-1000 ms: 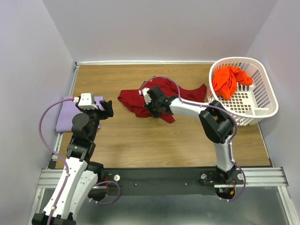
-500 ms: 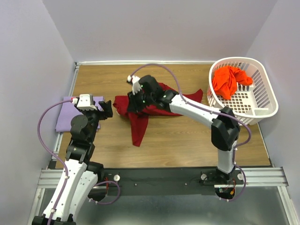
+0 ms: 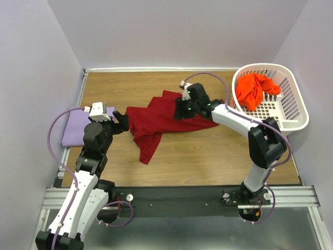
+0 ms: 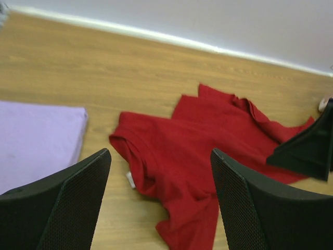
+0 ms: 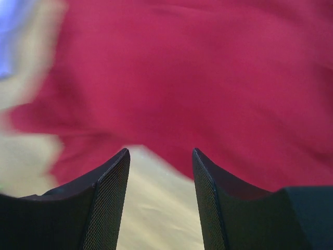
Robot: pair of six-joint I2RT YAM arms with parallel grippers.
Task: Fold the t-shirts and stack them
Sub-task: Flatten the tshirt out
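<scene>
From above, the crimson t-shirt lies mid-frame, long axis left to right with a tail trailing toward lower left, and would likely bunch if dragged by one edge; the left wrist view shows the left gripper gaping and empty before it, and the right wrist view shows the right gripper parted over it, holding nothing.

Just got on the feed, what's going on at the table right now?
The dark red t-shirt lies spread but rumpled in the middle of the table, not yet folded. The right gripper hangs open over its right part, with nothing between the fingers. The left gripper is open too, near the shirt's left edge. The lavender t-shirt lies flat at the table's left edge. The orange t-shirt sits bunched in the white basket.
</scene>
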